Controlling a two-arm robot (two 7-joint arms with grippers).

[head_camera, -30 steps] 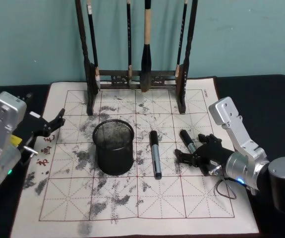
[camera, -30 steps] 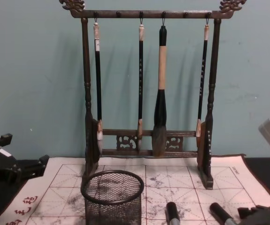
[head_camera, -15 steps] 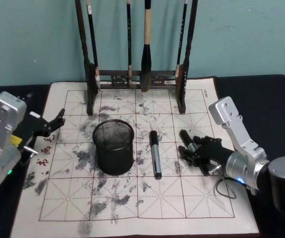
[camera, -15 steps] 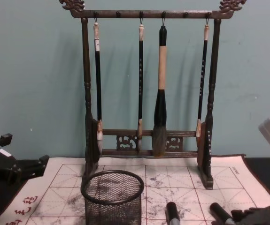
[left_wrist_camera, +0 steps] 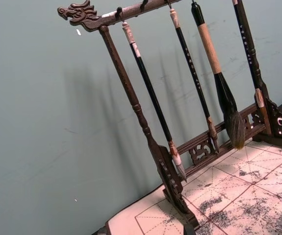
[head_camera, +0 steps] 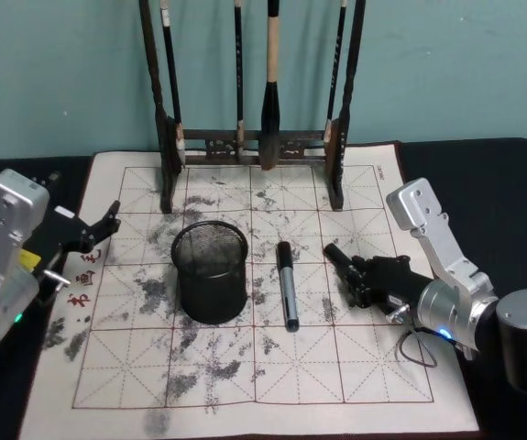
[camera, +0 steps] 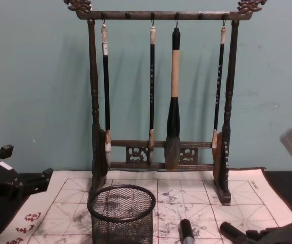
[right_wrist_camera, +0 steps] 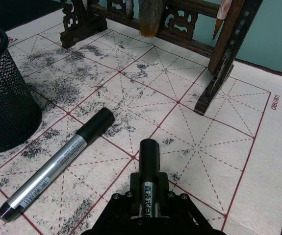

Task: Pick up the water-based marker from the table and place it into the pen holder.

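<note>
Head view: right gripper (head_camera: 359,275) pinched the water-based marker (head_camera: 336,254), just right of a silver marker (head_camera: 286,286). Pen holder (head_camera: 210,275) showed bare mesh floor. Left gripper (head_camera: 98,231) parked far left, fingers spread.
Chest view: holder upright before the brush rack (camera: 92,101).

The head view looked steeply down on the counter (head_camera: 492,170) from above. The chest view sat low, facing the brush rack (camera: 158,165) level-on. The left wrist view peered up at it slantwise; the right wrist view skimmed close over the cloth (right_wrist_camera: 199,142). All four shared the rack.
</note>
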